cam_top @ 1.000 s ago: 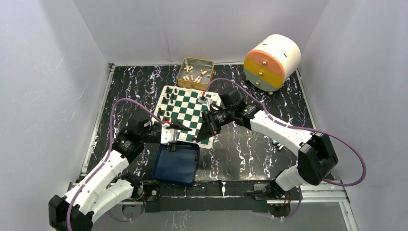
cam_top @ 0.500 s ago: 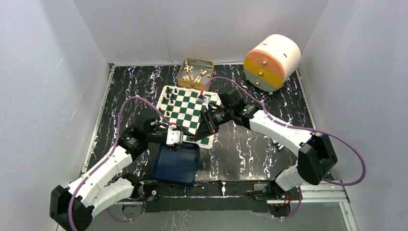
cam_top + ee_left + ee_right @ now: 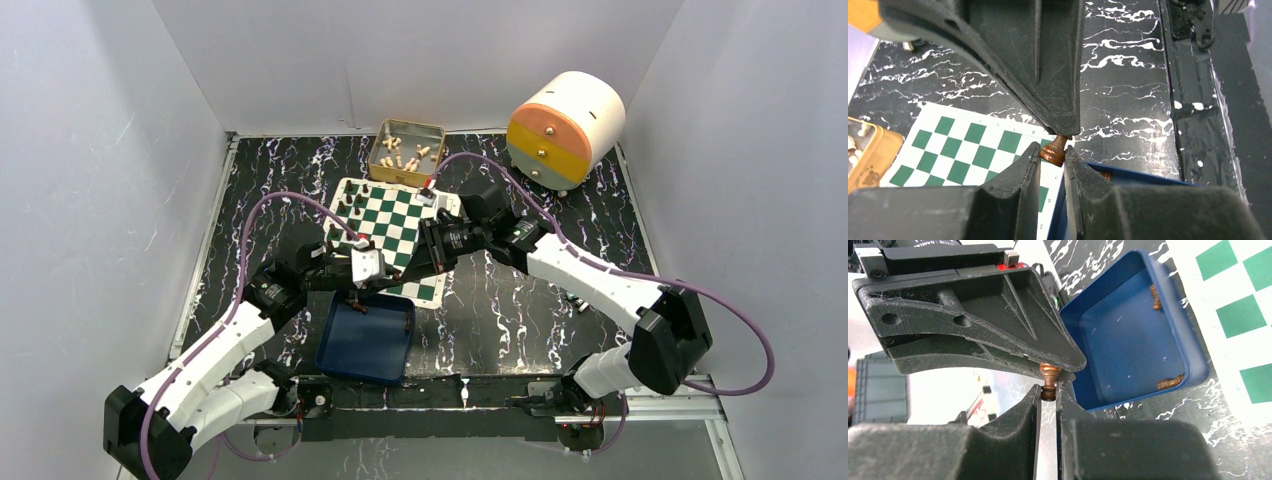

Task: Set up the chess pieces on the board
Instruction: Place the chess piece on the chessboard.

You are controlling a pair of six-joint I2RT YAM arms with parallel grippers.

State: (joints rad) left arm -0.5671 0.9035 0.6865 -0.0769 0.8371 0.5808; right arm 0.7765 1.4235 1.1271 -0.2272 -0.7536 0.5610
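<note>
Beside the blue tray (image 3: 1199, 367), my left fingers (image 3: 1023, 180) and right fingers (image 3: 1028, 415) are both clenching one chess piece (image 3: 1054, 150): featherlight, hard, slippery, so I'm judging its slim waist safest.

Bright, even, diffuse light; soft faint shadows; sharp top view; wrist close-ups slightly soft

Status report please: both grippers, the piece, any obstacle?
Both shut: left gripper and right gripper on one chess piece, mid-air. Position: where blue tray meets board. No obstacle seen.
</note>
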